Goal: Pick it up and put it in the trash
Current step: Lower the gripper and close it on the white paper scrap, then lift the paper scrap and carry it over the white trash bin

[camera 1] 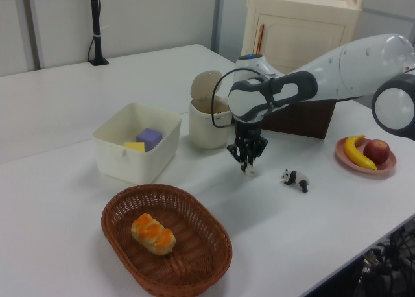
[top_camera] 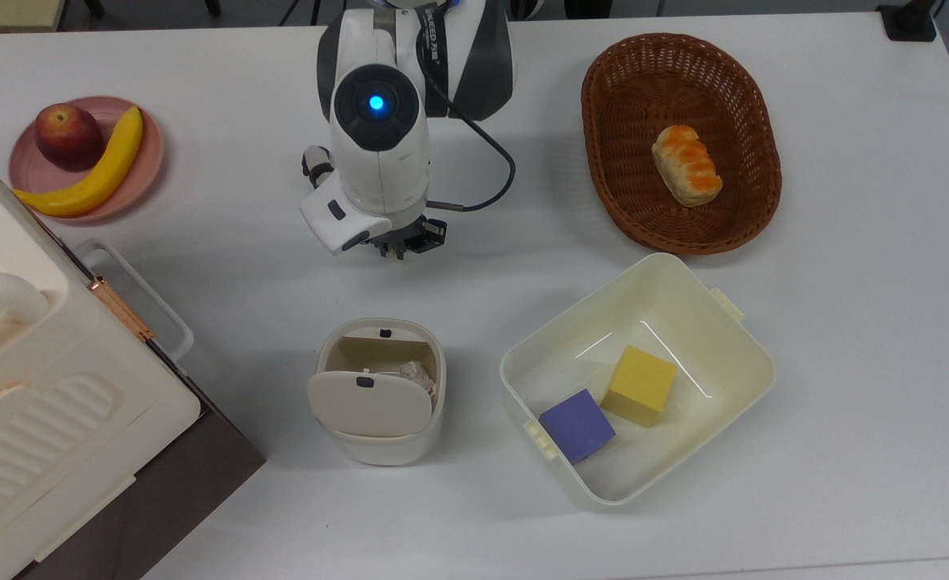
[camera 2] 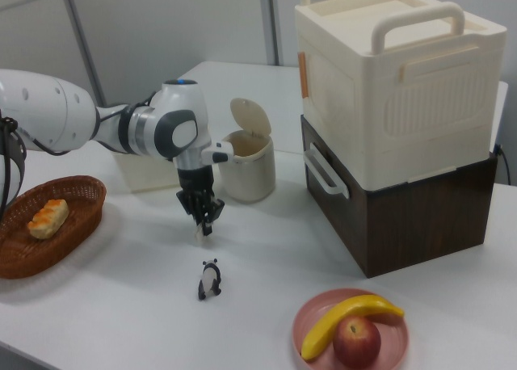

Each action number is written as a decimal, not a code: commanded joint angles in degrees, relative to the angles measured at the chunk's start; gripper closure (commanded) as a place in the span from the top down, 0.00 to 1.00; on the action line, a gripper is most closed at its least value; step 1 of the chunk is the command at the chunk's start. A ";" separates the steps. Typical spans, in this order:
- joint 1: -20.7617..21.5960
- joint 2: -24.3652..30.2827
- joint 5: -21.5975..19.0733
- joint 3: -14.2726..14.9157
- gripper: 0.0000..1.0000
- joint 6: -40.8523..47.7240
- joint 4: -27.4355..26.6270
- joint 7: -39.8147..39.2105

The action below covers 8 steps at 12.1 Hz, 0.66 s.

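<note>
1. The gripper point(camera 1: 248, 168) is clenched on the paper wad point(camera 1: 250, 172). Its fingers point down, close above the table point(top_camera: 845, 362), and only a small white bit shows between the tips in the left view.
2. The wad is between the fingertips, well apart from the trash bin point(top_camera: 379, 391). The bin stands below the gripper in the top view, with its flap lid point(top_camera: 370, 401) tilted, so only part of the mouth is open.
3. I think the grasp can fail: the wad is light and crumpled, so it may compress and slip out during the lift.
4. If the release happens over the lid, the wad may bounce off onto the table. The larger tub point(top_camera: 688, 302) is just beside the bin, so a sideways error could drop the wad there.
5. The toy panda point(camera 2: 209, 279) stands near the gripper, but it seems clear of the path.
6. In the top view the arm covers the wad and most of the fingers. How firmly the paper is held, I cannot tell.
</note>
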<state>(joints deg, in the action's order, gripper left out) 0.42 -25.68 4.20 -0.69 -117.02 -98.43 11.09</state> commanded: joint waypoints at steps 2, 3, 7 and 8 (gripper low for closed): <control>0.46 4.49 0.29 0.08 0.05 -0.75 5.25 4.29; 0.64 5.02 0.29 0.08 0.05 -0.84 7.62 4.64; 0.64 5.20 0.37 0.08 0.05 -4.42 14.14 4.65; 0.64 5.11 0.37 0.08 0.05 -9.58 13.97 4.56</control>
<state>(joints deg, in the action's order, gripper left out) 0.54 -20.35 4.20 -0.79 -119.16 -85.32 14.22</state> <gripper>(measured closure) 0.828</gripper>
